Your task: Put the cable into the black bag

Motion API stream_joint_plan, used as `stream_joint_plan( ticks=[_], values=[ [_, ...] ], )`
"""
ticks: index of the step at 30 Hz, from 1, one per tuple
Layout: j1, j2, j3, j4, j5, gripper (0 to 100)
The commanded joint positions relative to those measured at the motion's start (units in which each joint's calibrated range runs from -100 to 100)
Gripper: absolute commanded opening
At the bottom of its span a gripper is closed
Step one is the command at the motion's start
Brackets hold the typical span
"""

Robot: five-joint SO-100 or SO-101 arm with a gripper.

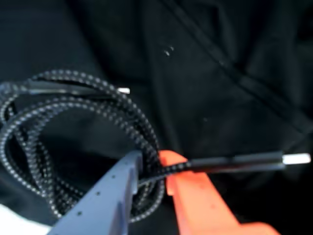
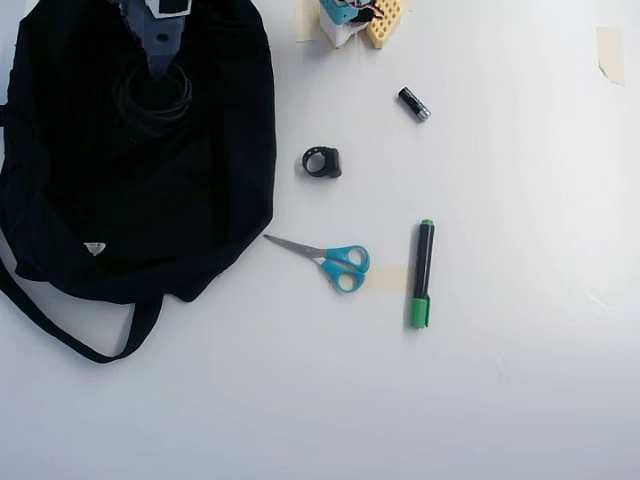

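Your gripper (image 1: 154,172) clamps the coiled cable (image 1: 73,127) directly above the black bag (image 2: 210,180) (probably its opening, though the dark fabric blurs); the plug (image 1: 254,160) points right in the wrist view.

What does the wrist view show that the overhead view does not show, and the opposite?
Only the wrist view shows the gripper shut on the cable, its braided weave and its metal plugs.

Only the overhead view shows the whole table with the scissors, the marker, the battery, a small black ring and the bag's strap.

Both show the coiled cable over the black bag.
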Motion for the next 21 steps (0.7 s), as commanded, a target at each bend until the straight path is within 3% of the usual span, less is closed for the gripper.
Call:
stream_joint_plan(
  ticks=[1,15,16,19,21],
  values=[
    [2.74,-1.45,6.31,-9.73,1.2,2],
    [6.71,9.5,9.46,-18.95,2.3,3],
    [6.71,9.5,9.46,-18.95,2.3,5],
    [6.33,9.5,9.46,-18.34,2.3,23],
    [5.21,8.01,10.0,-18.09,2.35,27]
  ],
)
